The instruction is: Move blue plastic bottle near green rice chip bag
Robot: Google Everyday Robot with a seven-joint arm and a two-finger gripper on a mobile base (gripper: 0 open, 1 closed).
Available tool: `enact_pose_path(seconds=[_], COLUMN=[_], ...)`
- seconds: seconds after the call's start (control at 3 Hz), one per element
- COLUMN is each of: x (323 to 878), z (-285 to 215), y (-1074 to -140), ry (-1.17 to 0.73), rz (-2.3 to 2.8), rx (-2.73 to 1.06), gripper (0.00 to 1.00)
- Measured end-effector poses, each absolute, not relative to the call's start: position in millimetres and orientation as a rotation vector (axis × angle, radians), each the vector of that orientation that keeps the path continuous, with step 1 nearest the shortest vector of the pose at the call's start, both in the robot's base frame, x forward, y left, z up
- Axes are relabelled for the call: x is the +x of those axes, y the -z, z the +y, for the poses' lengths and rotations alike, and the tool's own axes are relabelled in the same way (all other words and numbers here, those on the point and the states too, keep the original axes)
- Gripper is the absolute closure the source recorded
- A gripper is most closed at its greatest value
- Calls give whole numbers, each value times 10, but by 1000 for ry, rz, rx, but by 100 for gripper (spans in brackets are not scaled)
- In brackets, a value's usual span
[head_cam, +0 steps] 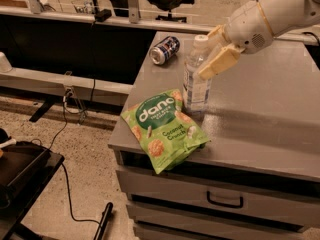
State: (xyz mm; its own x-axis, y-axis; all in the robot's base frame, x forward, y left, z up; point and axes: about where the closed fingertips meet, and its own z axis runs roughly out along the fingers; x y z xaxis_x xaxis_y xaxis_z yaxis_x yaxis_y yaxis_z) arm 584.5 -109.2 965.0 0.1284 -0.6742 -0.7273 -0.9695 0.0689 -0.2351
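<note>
On a grey drawer cabinet (pixel 260 109) above a speckled floor (pixel 85 149), the gripper (pixel 206 54) is opening around the upright bottle (pixel 195 84), which stands just beside the green chip bag (pixel 162 129) (lettered "dana", "Coconut Crunch"). A can (pixel 164 49) lies behind.

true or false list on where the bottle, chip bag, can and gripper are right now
1. The blue plastic bottle stands upright on the grey cabinet. True.
2. The gripper hangs over the green rice chip bag, holding nothing. False: it is opening around the bottle's upper part.
3. The drink can stands upright beside the bottle. False: it lies on its side, farther back near the cabinet's left edge.
4. The bag lies flat at the cabinet's front left corner, with the bottle close to its upper right corner. True.
</note>
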Motion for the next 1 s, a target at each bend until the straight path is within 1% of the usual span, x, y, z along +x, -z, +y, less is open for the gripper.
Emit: enact_pose_path(seconds=[0.67,1.0], x=[5862,5879], z=[-1112,-1182], y=[-9594,-9607], ry=[-557,-548], rz=[1610,1590], rx=[-1699,-1682], gripper=[13,0])
